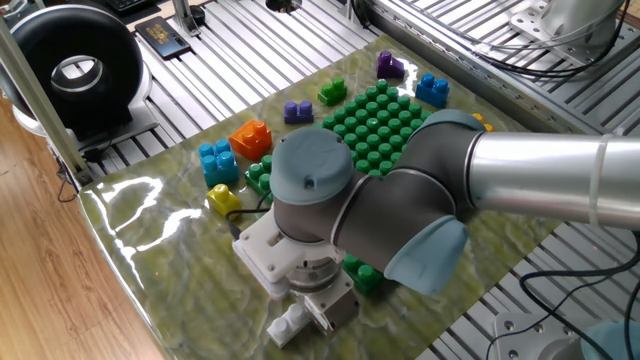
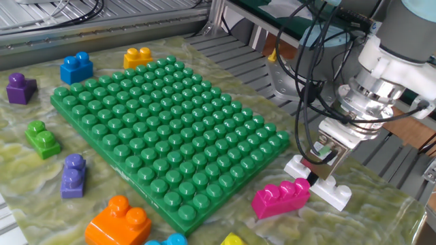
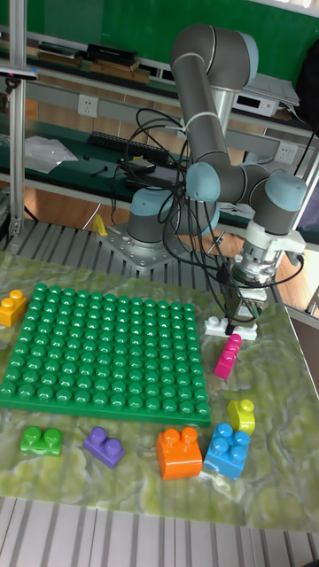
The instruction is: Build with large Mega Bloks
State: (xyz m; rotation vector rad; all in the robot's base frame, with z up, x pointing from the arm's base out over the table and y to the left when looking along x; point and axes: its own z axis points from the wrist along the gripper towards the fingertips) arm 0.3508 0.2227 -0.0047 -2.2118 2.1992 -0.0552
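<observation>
A long white brick (image 2: 336,193) lies on the mat just off the big green baseplate's (image 2: 163,136) right corner. My gripper (image 2: 317,174) stands upright over its middle, fingers down on either side and shut on it. In the tall fixed view the gripper (image 3: 237,321) and white brick (image 3: 218,327) sit right of the baseplate (image 3: 106,354). A pink brick (image 2: 281,197) lies just in front of the white one, apart from it. In one fixed view the arm hides the pink brick, and only one end of the white brick (image 1: 285,325) shows.
Loose bricks ring the baseplate: orange (image 2: 119,221), purple (image 2: 73,175), small green (image 2: 42,139), dark purple (image 2: 20,87), blue (image 2: 76,68), yellow-orange (image 2: 137,56). A yellow brick (image 3: 241,415) and a light blue one (image 3: 229,450) lie near the mat's front edge. Cables hang beside the wrist.
</observation>
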